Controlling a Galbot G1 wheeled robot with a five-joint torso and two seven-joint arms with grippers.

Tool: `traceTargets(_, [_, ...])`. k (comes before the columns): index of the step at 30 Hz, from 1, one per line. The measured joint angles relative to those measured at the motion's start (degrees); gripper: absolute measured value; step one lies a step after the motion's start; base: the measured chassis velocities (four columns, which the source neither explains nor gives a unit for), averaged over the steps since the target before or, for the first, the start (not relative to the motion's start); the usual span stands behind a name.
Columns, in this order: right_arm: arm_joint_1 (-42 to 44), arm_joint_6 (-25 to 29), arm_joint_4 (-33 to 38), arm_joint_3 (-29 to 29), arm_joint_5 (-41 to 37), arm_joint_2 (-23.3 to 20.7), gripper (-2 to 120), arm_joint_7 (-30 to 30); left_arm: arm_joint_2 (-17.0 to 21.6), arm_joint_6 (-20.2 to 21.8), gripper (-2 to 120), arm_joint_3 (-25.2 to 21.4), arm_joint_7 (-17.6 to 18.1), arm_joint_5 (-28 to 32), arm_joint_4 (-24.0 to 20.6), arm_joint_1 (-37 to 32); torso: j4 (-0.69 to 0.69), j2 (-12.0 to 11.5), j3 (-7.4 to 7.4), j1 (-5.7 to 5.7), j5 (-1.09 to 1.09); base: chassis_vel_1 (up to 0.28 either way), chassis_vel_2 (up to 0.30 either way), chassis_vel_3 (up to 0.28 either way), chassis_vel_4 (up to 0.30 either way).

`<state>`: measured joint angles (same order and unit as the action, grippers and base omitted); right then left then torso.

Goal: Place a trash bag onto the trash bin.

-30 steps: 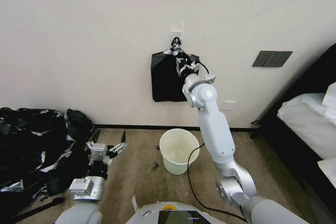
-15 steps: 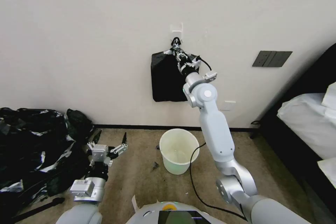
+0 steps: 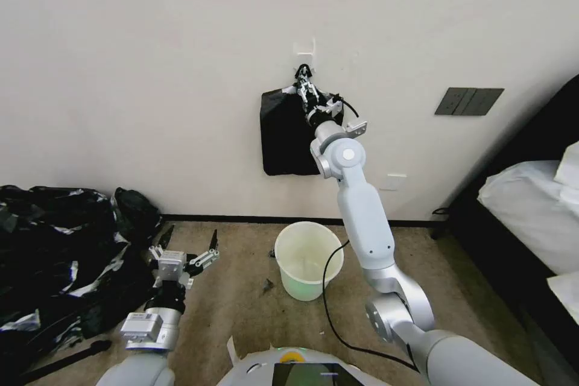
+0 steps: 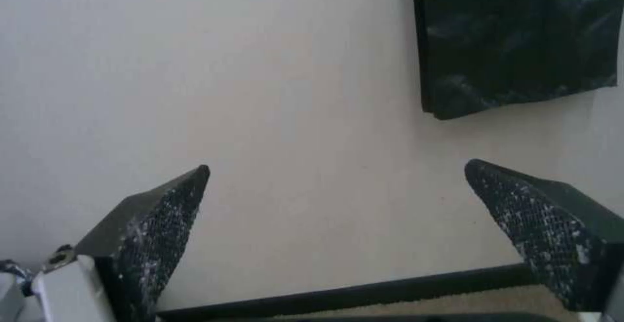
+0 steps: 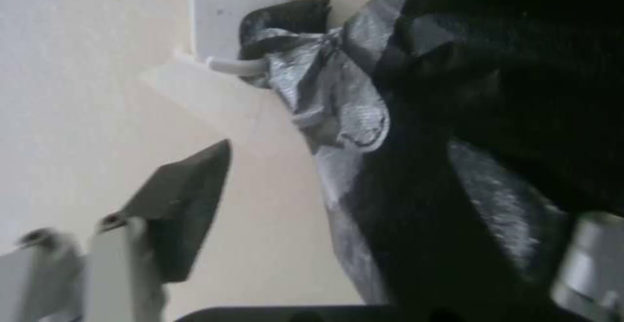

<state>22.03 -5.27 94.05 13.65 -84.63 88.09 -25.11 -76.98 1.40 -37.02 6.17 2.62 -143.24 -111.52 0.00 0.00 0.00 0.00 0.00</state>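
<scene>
Since a second ago, the right arm has swung its elbow slightly leftward and kept the right gripper (image 3: 306, 85) at the top of the hanging stack of black bags (image 3: 286, 136) under the white wall hook (image 3: 304, 55). On the left, a heap of black plastic (image 3: 54, 253) lies on the carpet; the left gripper (image 3: 188, 241) hovers low beside it, fingers (image 4: 156, 224) spread wide, aimed at the wall. Centre floor, the trash bin (image 3: 309, 258) stands upright below the stack. Close up, the right wrist view shows the bunched silvery bag top (image 5: 325, 92) caught on the hook, with one dark fingertip (image 5: 188, 200) just beside it, fingers apart. Its other finger is dark against the black plastic, so contact is hard to judge.
</scene>
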Motion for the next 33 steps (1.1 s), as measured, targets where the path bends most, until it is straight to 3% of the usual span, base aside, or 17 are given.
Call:
traceTargets(2, [-0.18,0.00,-0.44,0.01,0.16,-0.02,97,0.24,0.04,-0.08,100,0.00,-0.01,-0.08,0.00,-0.10,0.00,0.00,0.00,0.00,0.00,0.000,0.000,0.000,0.000])
traceTargets(7, [-0.73,0.03,-0.74,0.14,0.27,-0.05,94,0.44,0.06,-0.13,100,-0.12,-0.03,-0.25,0.00,-0.26,0.00,0.00,0.00,0.00,0.00,0.000,0.000,0.000,0.000])
traceTargets(11, [-1.70,0.09,-1.42,0.16,0.22,0.11,82,0.45,0.09,-0.15,100,-0.12,-0.16,-0.33,0.00,-0.30,0.00,0.00,0.00,0.00,0.00,0.000,0.000,0.000,0.000])
traceTargets(15, [-2.42,0.11,-2.04,0.10,0.08,0.95,62,0.48,0.07,-0.16,100,-0.08,-0.21,-0.35,0.00,-0.26,0.00,0.00,0.00,0.00,0.00,0.000,0.000,0.000,0.000])
traceTargets(20, [-2.63,0.18,-2.31,0.10,0.14,1.43,53,0.53,0.08,-0.27,100,-0.11,-0.22,-0.35,0.00,-0.25,0.00,0.00,0.00,0.00,0.00,0.000,0.000,0.000,0.000])
traceTargets(23, [-2.74,0.41,-2.50,0.14,0.19,1.47,34,0.53,0.05,-0.48,100,-0.14,-0.29,-0.35,0.00,-0.25,0.00,0.00,0.00,0.00,0.00,0.000,0.000,0.000,0.000])
traceTargets(33, [-2.67,0.68,-2.62,0.81,-0.65,0.90,2,0.48,-0.05,-0.81,100,-0.15,-0.37,-0.40,0.00,-0.21,0.00,0.00,0.00,0.00,0.01,0.000,0.000,0.000,0.000])
